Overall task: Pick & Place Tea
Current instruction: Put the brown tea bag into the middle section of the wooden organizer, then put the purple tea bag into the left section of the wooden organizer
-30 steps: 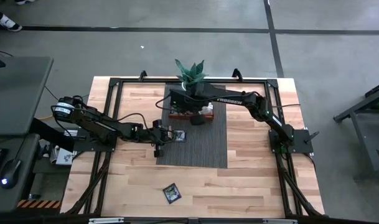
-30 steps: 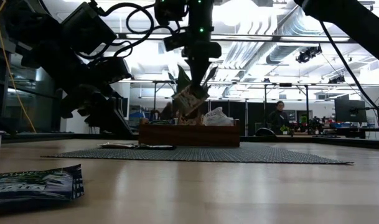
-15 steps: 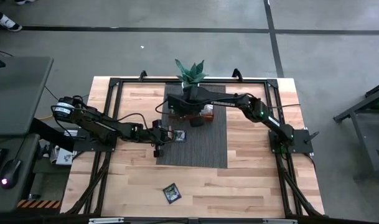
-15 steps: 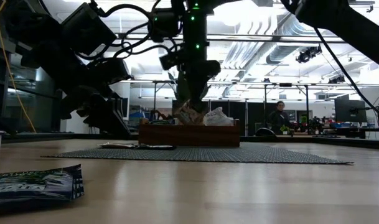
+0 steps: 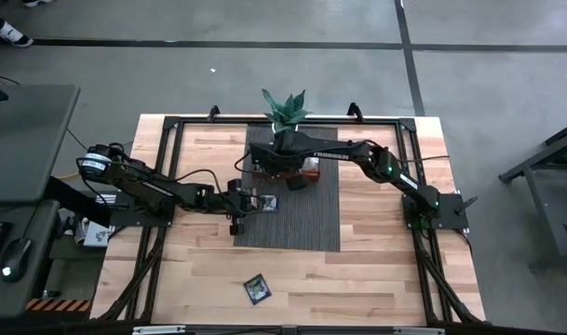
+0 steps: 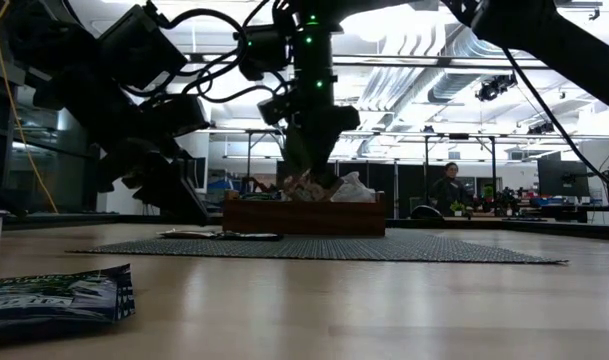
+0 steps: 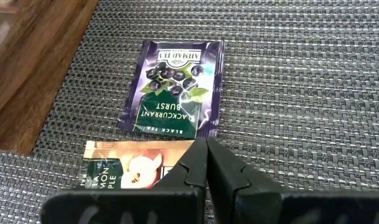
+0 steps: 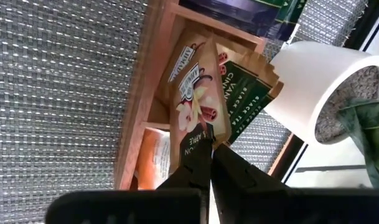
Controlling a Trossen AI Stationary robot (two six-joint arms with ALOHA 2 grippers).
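From above, the right gripper (image 5: 264, 166) has come down from over the brown wooden three-compartment tray (image 5: 285, 171) into its middle compartment, while the left gripper (image 5: 252, 204) waits, fingers together, beside a dark blackcurrant sachet (image 5: 270, 204) on the grey woven mat (image 5: 313, 219) in front of the tray. At table height the tan sachet (image 6: 302, 183), earlier held clear above the tray, now sits at rim level. The right wrist view shows the fingers clamped on that tan vanilla sachet (image 8: 198, 99) inside a compartment, so I judge release is next.

high: overhead | low: table-level | wrists: close (all share mat (image 5: 292, 200))
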